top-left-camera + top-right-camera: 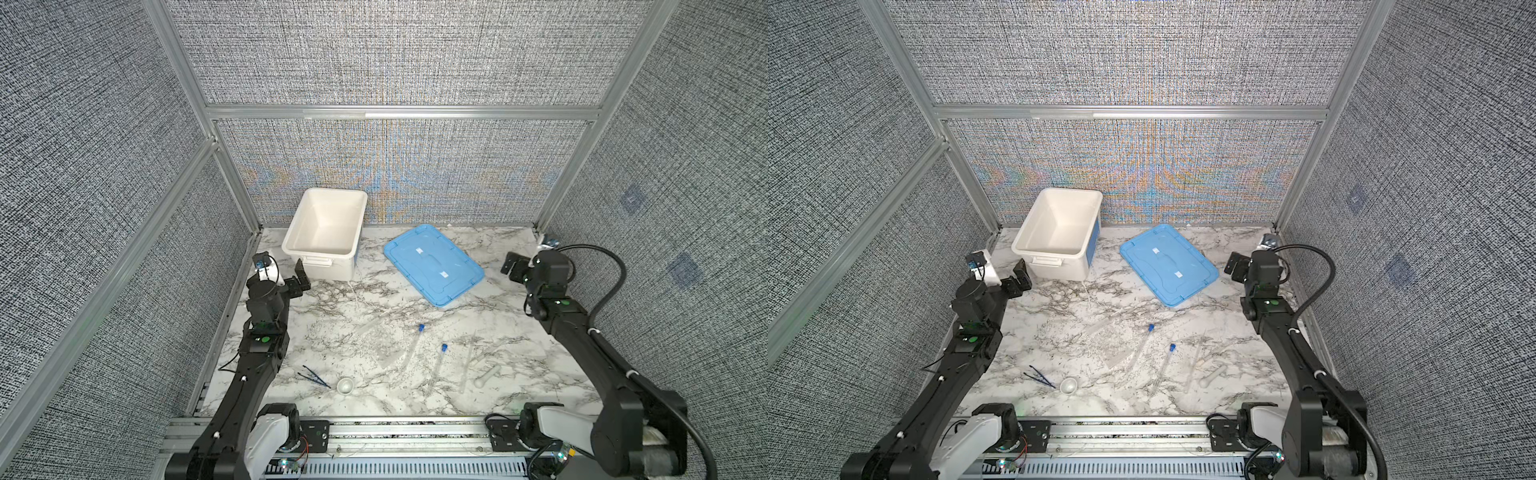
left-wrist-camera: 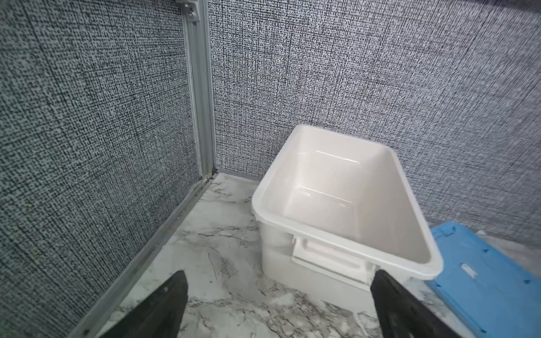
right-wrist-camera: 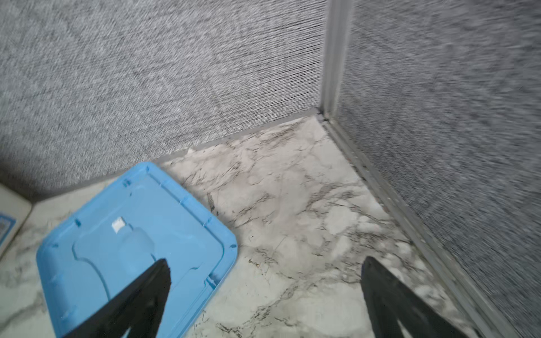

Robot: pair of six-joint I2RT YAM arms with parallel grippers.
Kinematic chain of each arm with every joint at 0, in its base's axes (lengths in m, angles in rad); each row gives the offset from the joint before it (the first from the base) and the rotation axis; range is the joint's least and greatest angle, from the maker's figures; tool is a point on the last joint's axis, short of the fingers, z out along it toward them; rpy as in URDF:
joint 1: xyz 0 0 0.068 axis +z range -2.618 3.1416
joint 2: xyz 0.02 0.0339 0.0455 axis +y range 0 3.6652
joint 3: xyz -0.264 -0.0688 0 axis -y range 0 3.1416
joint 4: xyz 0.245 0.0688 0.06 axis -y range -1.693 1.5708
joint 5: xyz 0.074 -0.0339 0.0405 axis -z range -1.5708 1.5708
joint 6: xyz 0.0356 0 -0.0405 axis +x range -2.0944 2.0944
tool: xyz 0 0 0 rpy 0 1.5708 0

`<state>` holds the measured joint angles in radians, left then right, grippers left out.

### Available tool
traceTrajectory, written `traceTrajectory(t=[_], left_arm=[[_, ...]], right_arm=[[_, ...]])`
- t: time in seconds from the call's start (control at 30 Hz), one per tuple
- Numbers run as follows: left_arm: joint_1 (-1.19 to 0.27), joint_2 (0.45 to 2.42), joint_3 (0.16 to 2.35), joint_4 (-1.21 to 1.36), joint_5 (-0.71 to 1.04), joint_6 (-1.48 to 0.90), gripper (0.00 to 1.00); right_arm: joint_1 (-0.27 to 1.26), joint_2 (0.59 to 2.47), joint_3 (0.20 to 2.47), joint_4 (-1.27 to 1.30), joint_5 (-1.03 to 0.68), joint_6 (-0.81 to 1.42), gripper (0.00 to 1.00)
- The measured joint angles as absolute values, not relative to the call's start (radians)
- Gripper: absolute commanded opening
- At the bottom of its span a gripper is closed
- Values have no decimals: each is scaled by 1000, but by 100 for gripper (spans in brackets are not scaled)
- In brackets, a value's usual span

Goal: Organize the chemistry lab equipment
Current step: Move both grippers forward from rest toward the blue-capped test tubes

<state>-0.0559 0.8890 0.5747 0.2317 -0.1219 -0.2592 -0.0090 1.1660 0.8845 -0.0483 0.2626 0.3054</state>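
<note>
Marble tabletop (image 1: 332, 316) holds two tubes (image 1: 414, 348) (image 1: 439, 365), one tweezers (image 1: 314, 375), one dish (image 1: 345, 385) (one tub (image 1: 320, 253), one lid (image 1: 432, 266)); left fingers (image 2: 164, 307), right fingers (image 3: 140, 292) apart.

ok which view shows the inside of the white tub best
The left wrist view: the white tub sits close up, its inner walls and floor plainly seen. Both top views show it whole but small, by the back wall. The right wrist view catches only a blurred sliver at the edge.
</note>
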Motion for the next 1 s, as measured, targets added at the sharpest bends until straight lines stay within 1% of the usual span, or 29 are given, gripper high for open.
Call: traceTrajectory(t=[0.03, 0.13, 0.23, 0.33, 0.43, 0.63, 0.77, 0.83, 1.0], left_arm=[[-57, 854, 590, 170, -98, -297, 99], [-58, 771, 637, 20, -34, -394, 99], [-58, 738, 708, -177, 1, -519, 99], [-57, 745, 749, -324, 77, -560, 99], [-57, 773, 751, -425, 206, -585, 99], [-95, 845, 751, -571, 392, -624, 99], [-191, 896, 770, -639, 406, -617, 99], [-236, 914, 784, -657, 403, -602, 99], [-368, 964, 836, -667, 395, -551, 99]], right_arm=[[-23, 1137, 920, -133, 285, 352, 99], [-60, 1074, 947, -320, 271, 448, 99], [-58, 1055, 949, -492, 177, 515, 99], [-27, 1058, 958, -628, 112, 568, 99], [59, 1078, 963, -726, 47, 608, 99], [357, 1166, 976, -812, -24, 728, 89], [513, 1268, 1024, -817, -43, 804, 82], [563, 1315, 1052, -810, -53, 820, 82], [598, 1427, 1113, -823, -72, 845, 82]])
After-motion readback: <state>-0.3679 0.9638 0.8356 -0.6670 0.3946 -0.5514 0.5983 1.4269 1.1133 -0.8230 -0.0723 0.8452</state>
